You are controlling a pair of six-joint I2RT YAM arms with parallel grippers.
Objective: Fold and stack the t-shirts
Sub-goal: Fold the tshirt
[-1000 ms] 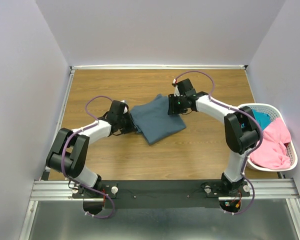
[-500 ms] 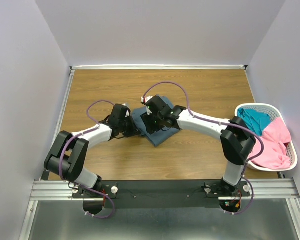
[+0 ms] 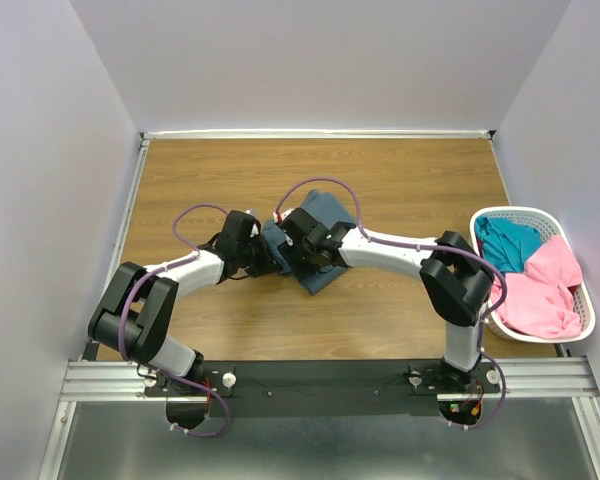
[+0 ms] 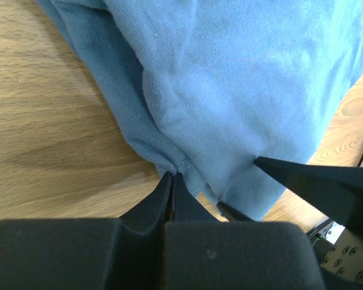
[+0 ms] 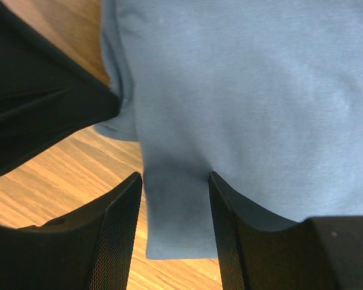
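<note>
From my station I see the slate blue-grey t-shirt (image 3: 327, 208) lying folded near the middle of the wooden table (image 3: 410, 170), a little left of centre, well away from every edge. Both arms reach in over it and meet at its left side.

The left gripper (image 4: 172, 178) has its two fingers pressed together, clamped on the shirt's near-left edge. In my left wrist view the cloth puckers right where the tips meet, and several layers of the fold run away from that point over the wood.

The right gripper (image 5: 174, 181) comes in from the right, just beside the left one. Its fingers (image 5: 124, 223) stand apart, straddling a band of the shirt's cloth close to the folded edge. The cloth between them lies smooth, with no bunching. I cannot tell whether the tips press down on it. The dark body of the left gripper fills the left of that view.

At the right edge of the table sits the white slotted basket (image 3: 525, 212). The pink t-shirt (image 3: 550, 290) is crumpled in its nearer part and spills over the rim. The teal t-shirt (image 3: 510, 240) is bunched in its farther part.
</note>
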